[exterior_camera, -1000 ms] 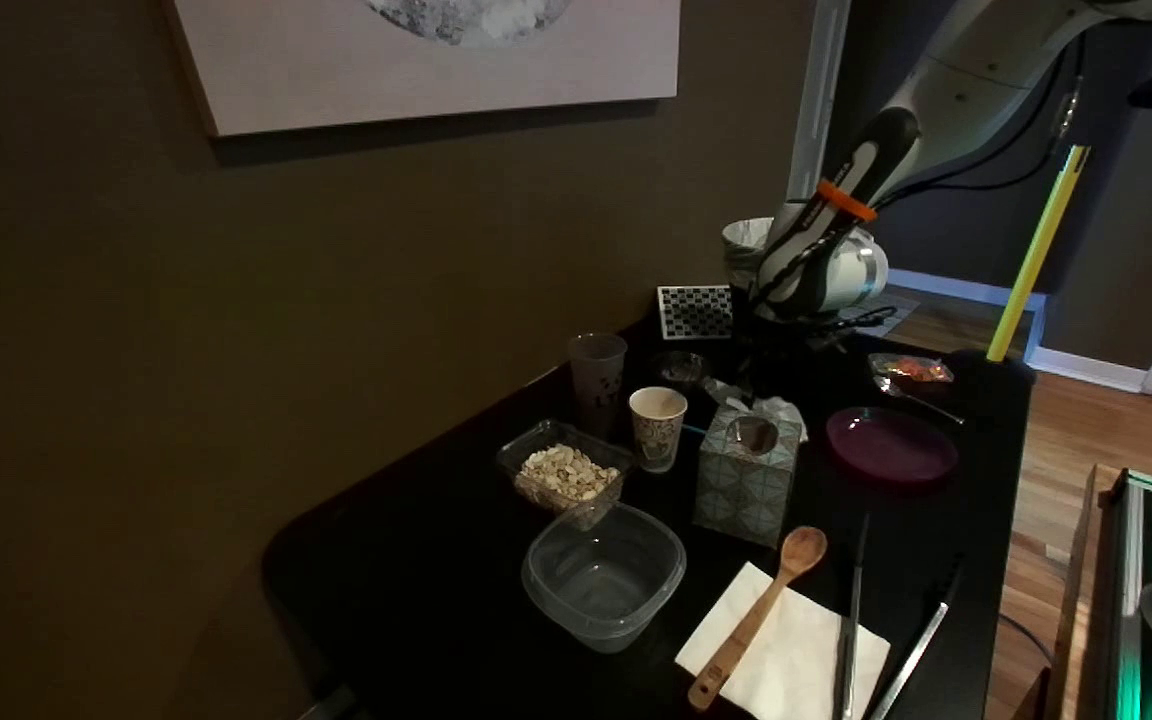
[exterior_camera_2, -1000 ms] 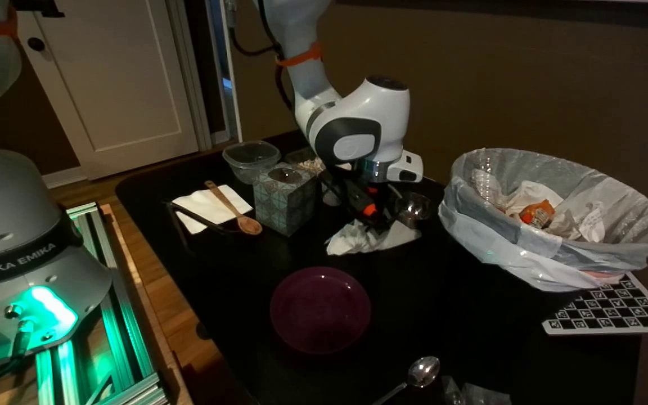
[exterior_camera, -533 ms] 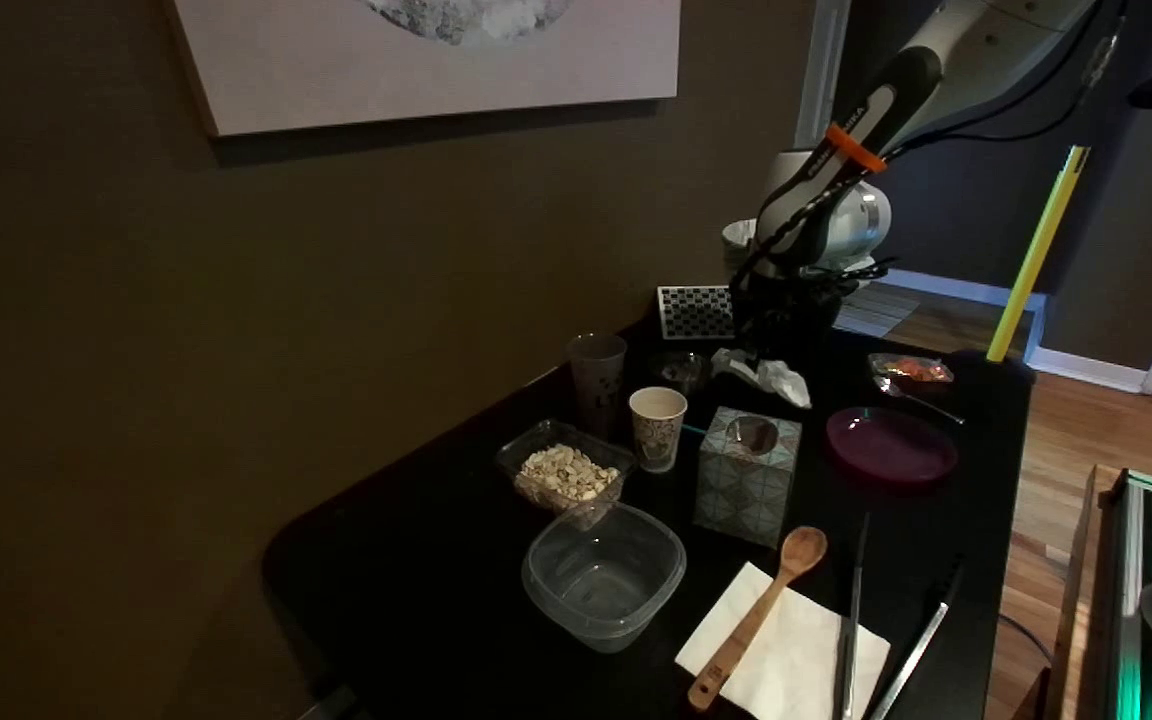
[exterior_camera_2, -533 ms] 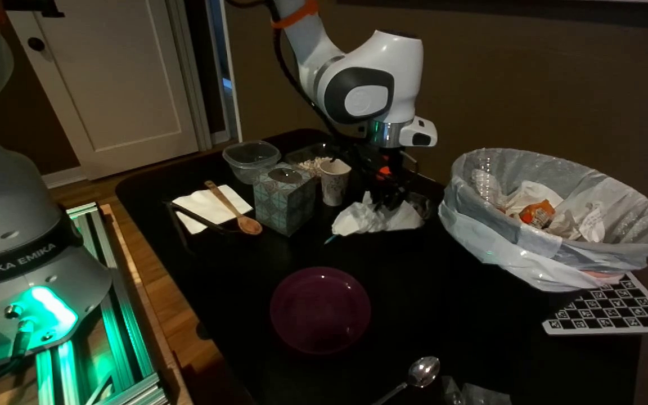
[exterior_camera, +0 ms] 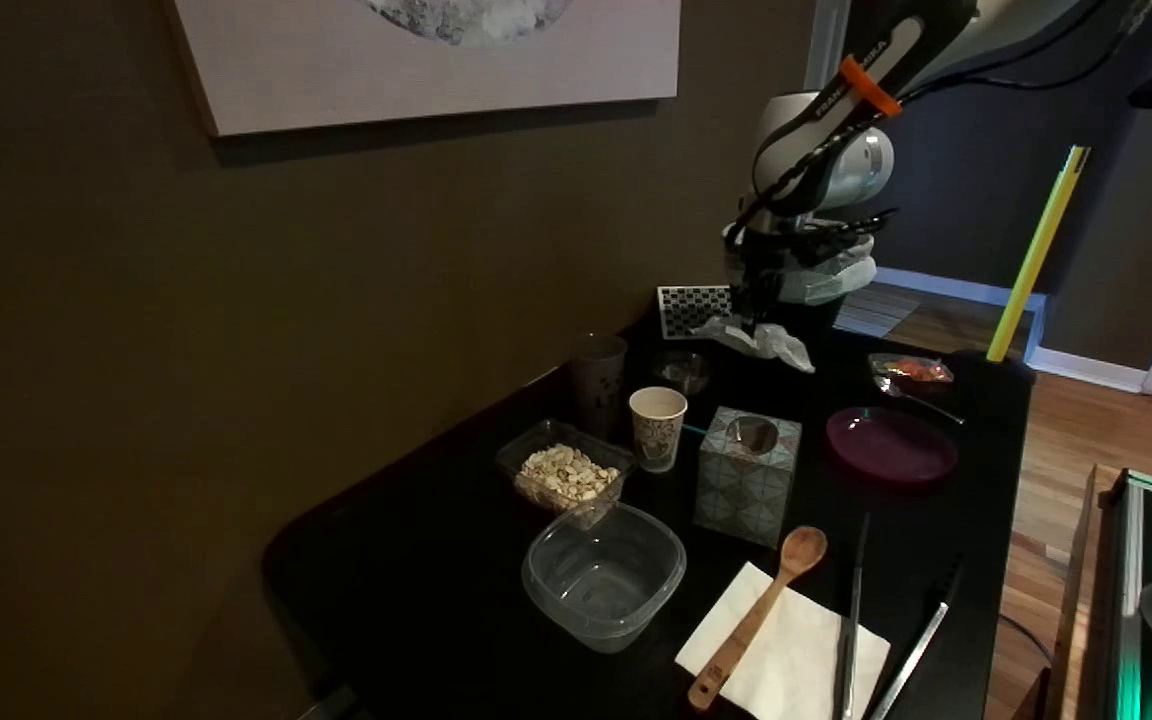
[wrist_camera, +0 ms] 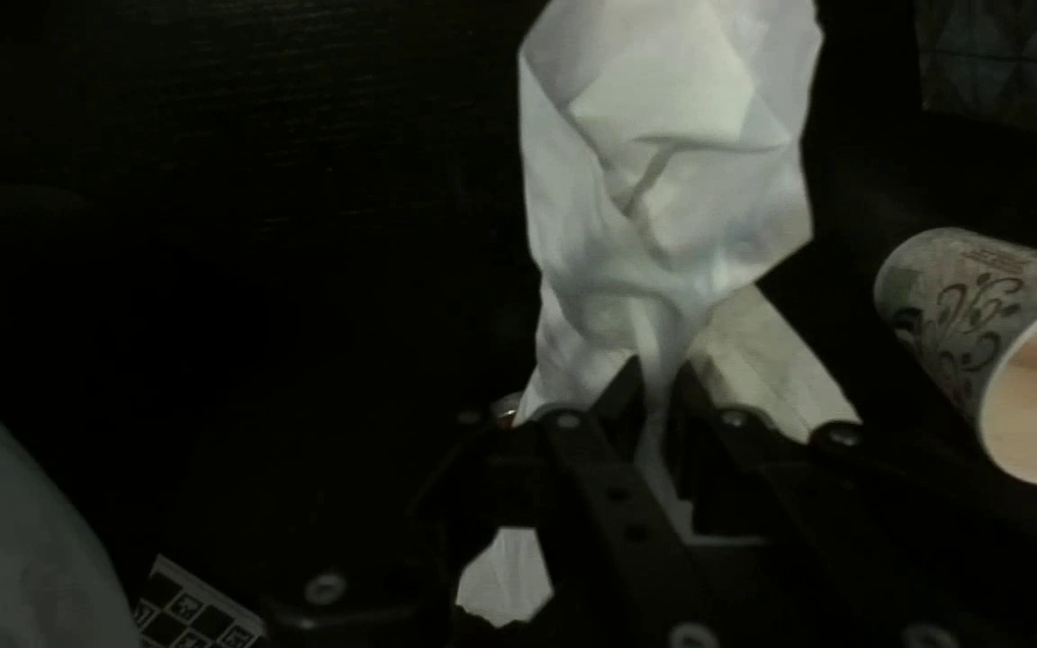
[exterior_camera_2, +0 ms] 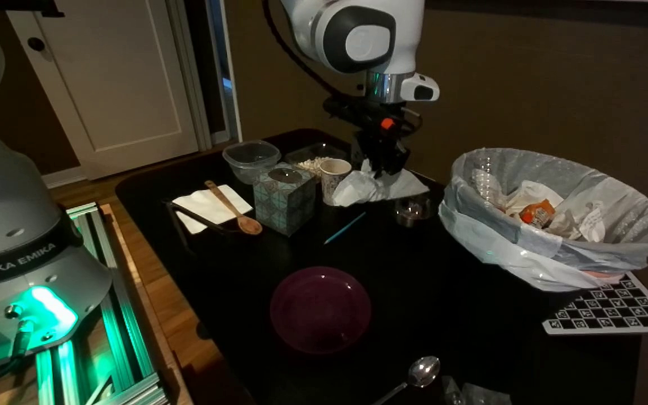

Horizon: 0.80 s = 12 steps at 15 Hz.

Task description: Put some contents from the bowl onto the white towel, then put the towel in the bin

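This looks like a room in a home: a white panel door (exterior_camera_2: 110, 73) with a round dark knob (exterior_camera_2: 35, 44), hardwood flooring (exterior_camera: 1066, 440), a white baseboard (exterior_camera: 1086, 371) and a canvas picture (exterior_camera: 476, 75) on a brown wall (exterior_camera: 366, 290). A tissue box (exterior_camera: 746, 490), a patterned paper cup (exterior_camera: 657, 430) and a wooden spoon (exterior_camera: 764, 620) on the black table (exterior_camera_2: 442, 320) are ordinary household goods. Lab gear shares the room: a Franka Emika robot base (exterior_camera_2: 14, 219) on aluminium rails (exterior_camera_2: 118, 304) and a checkered marker board (exterior_camera_2: 611, 309)

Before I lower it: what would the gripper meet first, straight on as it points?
Probably the dark tabletop, below the white towel that the gripper holds. The clear round dish looks just off that line, but depth is unclear.
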{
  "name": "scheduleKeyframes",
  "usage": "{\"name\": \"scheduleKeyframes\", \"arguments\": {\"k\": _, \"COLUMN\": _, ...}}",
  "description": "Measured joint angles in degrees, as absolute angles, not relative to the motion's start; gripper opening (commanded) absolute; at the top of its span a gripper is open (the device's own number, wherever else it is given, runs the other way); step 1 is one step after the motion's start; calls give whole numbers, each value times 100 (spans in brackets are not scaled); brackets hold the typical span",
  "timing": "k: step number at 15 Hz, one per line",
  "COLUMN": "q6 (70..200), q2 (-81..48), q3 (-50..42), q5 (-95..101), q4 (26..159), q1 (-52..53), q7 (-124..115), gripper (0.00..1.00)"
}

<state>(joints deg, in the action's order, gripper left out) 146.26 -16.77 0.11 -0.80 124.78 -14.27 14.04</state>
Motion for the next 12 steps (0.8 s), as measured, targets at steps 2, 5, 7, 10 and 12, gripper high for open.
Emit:
{"name": "scheduleKeyframes", "arguments": {"k": 2, "q6": 14310, "q2": -1361, "q3": -13, "q5": -79, "q4": 12460, "q1": -1367, "q7": 1425, "gripper": 2}}
{"name": "scheduleKeyframes", "arguments": {"k": 5, "q6": 13845, "q2": -862, "q3": -109, "q5": -16, "q4": 12406, "q1": -1280, "q7": 1509, "gripper": 2}}
{"name": "scheduleKeyframes", "arguments": {"k": 7, "q6": 13564, "q2": -562, "q3": -198, "q5": 25, "q4": 12296, "q1": -1267, "q7": 1709, "gripper": 2}}
{"name": "scheduleKeyframes", "arguments": {"k": 10, "q6": 13266, "q2": -303, "q3": -457, "q5": 43, "q4": 11961, "q1": -1280, "q7": 2158, "gripper": 2}}
{"name": "scheduleKeyframes", "arguments": {"k": 12, "q6": 13221, "q2": -289, "q3": -678, "q5": 43, "q4": 11659, "q1": -1320, "q7": 2428, "gripper": 2}}
